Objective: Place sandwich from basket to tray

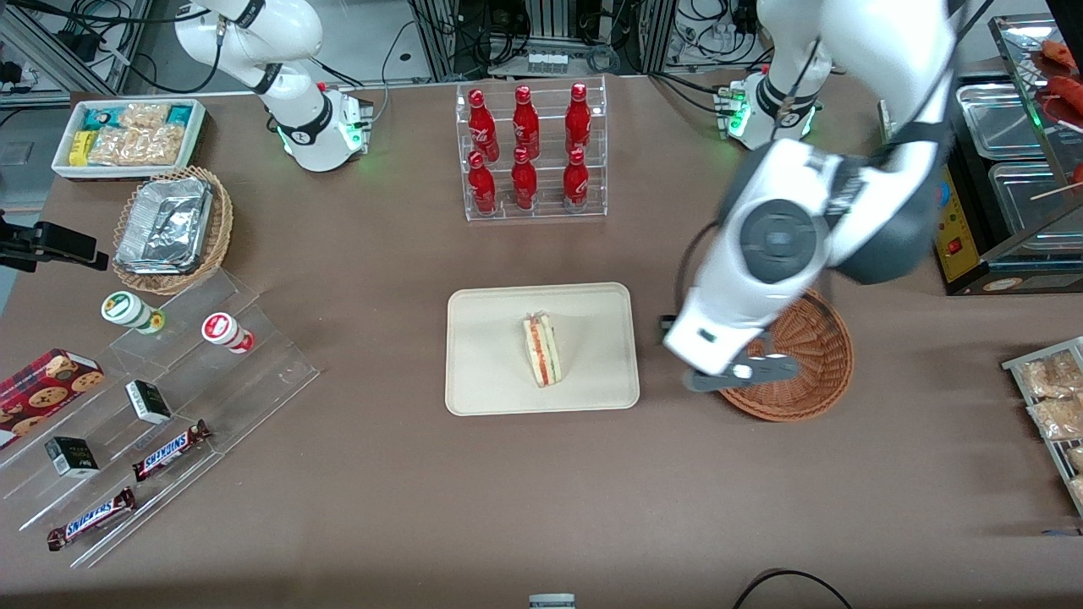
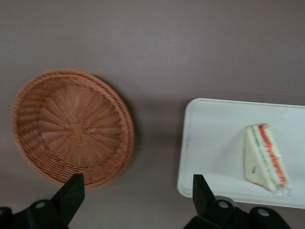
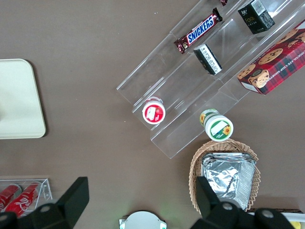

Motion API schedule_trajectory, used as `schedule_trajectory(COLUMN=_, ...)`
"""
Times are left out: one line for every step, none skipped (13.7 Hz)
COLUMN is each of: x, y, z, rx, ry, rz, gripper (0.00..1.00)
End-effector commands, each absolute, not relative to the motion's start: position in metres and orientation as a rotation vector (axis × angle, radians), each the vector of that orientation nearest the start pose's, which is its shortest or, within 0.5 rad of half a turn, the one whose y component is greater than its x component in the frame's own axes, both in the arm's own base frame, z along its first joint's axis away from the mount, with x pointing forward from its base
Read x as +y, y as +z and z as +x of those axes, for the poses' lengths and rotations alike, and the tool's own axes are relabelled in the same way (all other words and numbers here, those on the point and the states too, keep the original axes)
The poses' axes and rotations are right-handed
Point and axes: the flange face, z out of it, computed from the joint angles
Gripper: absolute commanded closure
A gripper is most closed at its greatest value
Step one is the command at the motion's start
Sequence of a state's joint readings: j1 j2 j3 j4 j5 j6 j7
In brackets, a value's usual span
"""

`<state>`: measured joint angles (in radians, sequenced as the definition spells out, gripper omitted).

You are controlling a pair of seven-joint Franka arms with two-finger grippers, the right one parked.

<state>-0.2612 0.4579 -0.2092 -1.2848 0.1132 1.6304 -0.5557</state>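
1. The small triangular sandwich wedge of pale bread with red, orange and green filling (image 1: 541, 349) lay on the flat cream-coloured rectangular tray with rounded corners (image 1: 482, 372), roughly at the tray's centre, striped edge facing up.
2. In the left wrist view the same sandwich (image 2: 265, 157) sat inside the tray (image 2: 209, 143), clear of the rim.
3. The round, reddish-brown woven wicker basket (image 1: 816, 372) stood at about 3 o'clock from the tray, near it but apart, brown table between them.
4. From the wrist camera the basket (image 2: 71, 126) showed only bare weave inside, nothing in it.
5. The left arm's gripper (image 1: 744, 372) hung above the basket's rim, on the edge nearest the tray.
6. Its two black fingers (image 2: 71, 193) stood spread wide apart, released, holding nothing; the gap between them framed bare tabletop between basket and tray.
7. At about 12 o'clock from the tray, farther from the front camera, stood a clear acrylic rack of red bottles (image 1: 531, 152).
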Motion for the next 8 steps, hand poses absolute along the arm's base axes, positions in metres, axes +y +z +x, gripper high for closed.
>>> schedule_trajectory(x=-0.229, y=0.503, z=0.611, rx=-0.07, ry=0.144, rz=-3.071, gripper=0.0)
schedule_trajectory(x=-0.214, y=0.511, z=0.608, rx=-0.033, ry=0.138, rz=-3.074, gripper=0.0)
schedule_trajectory(x=-0.197, y=0.517, z=0.604, rx=-0.007, ry=0.137, rz=-3.073, gripper=0.0)
schedule_trajectory(x=-0.183, y=0.524, z=0.6, rx=0.006, ry=0.134, rz=-3.071, gripper=0.0)
schedule_trajectory(x=-0.166, y=0.531, z=0.597, rx=0.003, ry=0.129, rz=-3.08, gripper=0.0)
schedule_trajectory(x=-0.161, y=0.538, z=0.59, rx=0.025, ry=0.131, rz=-3.095, gripper=0.0)
schedule_trajectory(x=-0.151, y=0.543, z=0.586, rx=0.017, ry=0.131, rz=-3.102, gripper=0.0)
schedule_trajectory(x=-0.138, y=0.547, z=0.579, rx=0.009, ry=0.135, rz=-3.113, gripper=0.0)
